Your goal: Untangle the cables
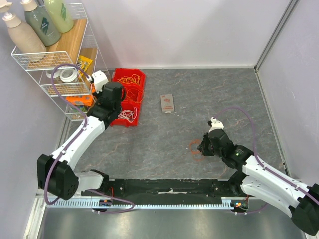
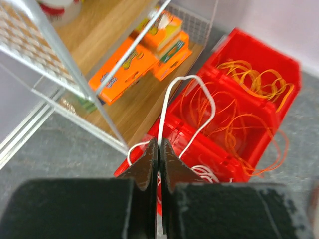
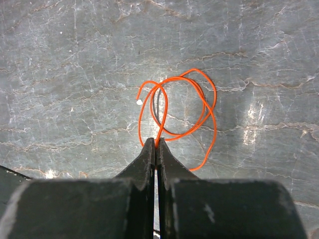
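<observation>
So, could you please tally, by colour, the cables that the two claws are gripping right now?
white cable, pinched in the left claw: 1
orange cable, pinched in the right claw: 1
Total: 2

Upper left: white wire shelf rack (image 1: 30, 59) topped by three plastic pump bottles (image 1: 42, 22) | lower shelf: orange cardboard boxes (image 2: 122, 72) | beside rack: red plastic bins (image 2: 264, 47) | centre: small flat rectangular packet (image 1: 168, 103) on grey stone-patterned tabletop (image 1: 209, 94)
</observation>
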`<action>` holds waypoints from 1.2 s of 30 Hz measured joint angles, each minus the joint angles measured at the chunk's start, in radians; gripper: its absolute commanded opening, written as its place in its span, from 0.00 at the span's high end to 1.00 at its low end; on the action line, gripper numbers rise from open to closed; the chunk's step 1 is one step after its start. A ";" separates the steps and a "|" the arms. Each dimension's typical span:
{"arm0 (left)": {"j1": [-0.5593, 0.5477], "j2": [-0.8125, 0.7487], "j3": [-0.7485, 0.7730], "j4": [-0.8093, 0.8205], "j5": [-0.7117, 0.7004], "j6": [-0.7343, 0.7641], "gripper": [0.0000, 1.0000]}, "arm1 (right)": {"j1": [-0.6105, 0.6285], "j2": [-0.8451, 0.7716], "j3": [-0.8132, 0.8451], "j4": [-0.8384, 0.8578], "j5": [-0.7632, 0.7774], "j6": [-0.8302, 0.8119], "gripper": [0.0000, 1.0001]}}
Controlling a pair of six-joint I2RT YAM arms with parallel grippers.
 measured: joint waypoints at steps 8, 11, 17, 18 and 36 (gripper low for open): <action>0.002 0.178 0.083 -0.364 -0.077 -0.396 0.98 | 0.000 -0.005 -0.011 0.000 -0.013 0.006 1.00; 0.002 0.278 0.151 -0.558 -0.081 -0.596 0.98 | 0.000 -0.005 -0.011 0.000 -0.015 0.006 1.00; 0.003 0.421 0.218 -0.764 -0.066 -0.787 0.98 | 0.000 -0.003 -0.011 0.001 -0.016 0.007 1.00; 0.003 0.451 0.239 -0.779 -0.064 -0.792 0.98 | 0.000 -0.002 -0.011 0.002 -0.016 0.007 1.00; 0.003 0.537 0.368 -0.724 0.079 -0.653 0.98 | 0.000 0.078 0.008 0.017 -0.053 -0.077 0.17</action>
